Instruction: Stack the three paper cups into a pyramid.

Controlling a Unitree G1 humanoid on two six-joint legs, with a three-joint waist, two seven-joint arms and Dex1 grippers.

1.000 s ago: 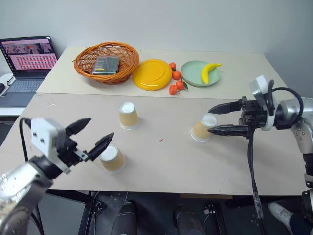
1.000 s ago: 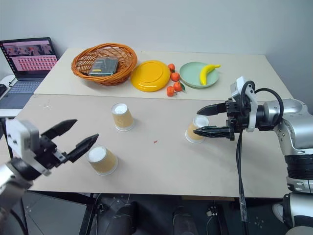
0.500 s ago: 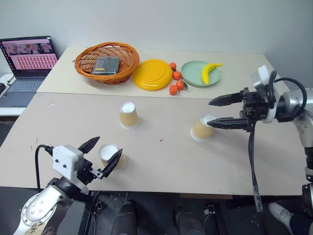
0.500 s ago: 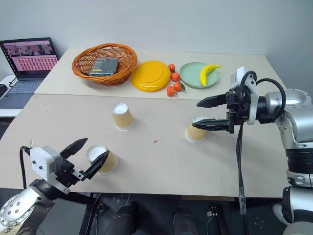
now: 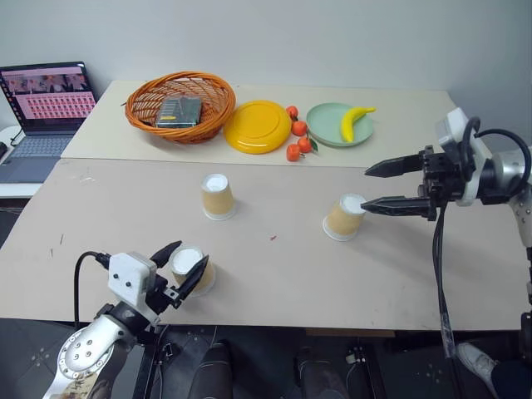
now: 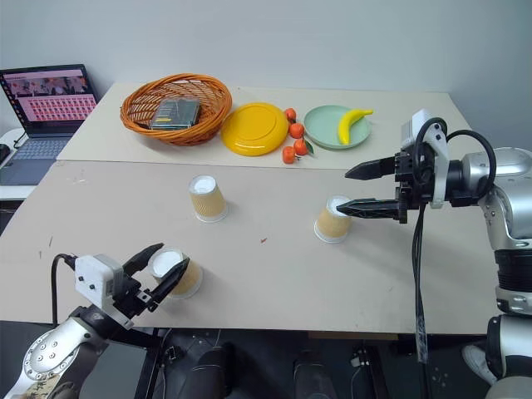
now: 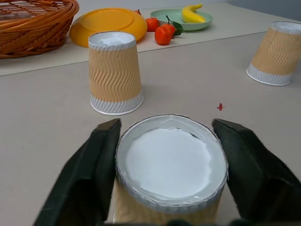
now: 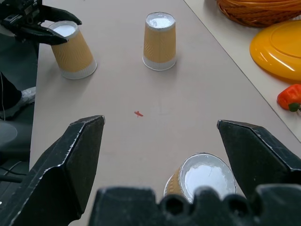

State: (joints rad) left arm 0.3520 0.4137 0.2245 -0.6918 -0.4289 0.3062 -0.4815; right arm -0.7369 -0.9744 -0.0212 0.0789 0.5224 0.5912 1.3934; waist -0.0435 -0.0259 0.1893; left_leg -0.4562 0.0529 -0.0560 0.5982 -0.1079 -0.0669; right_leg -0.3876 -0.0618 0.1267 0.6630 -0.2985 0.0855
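Three tan paper cups stand upside down on the table, white bases up. My left gripper (image 5: pixel 191 254) is closing on the near-left cup (image 5: pixel 189 268), one black finger on each side of its top (image 7: pixel 171 165). The middle cup (image 5: pixel 218 196) stands alone farther back. The right cup (image 5: pixel 343 218) stands straight. My right gripper (image 5: pixel 366 189) hovers open just to its right and a little above it, fingers pointing left. In the right wrist view that cup (image 8: pixel 202 179) sits low between the spread fingers (image 8: pixel 89 136).
At the back stand a wicker basket (image 5: pixel 180 104) holding a dark box, a yellow plate (image 5: pixel 258 126), tangerines (image 5: pixel 298 140) and a green plate (image 5: pixel 326 131) with a banana (image 5: pixel 356 120). A laptop (image 5: pixel 46 100) is at the far left.
My left gripper came down to the near-left cup and is closing its fingers on it. The right gripper stays open about where it was.
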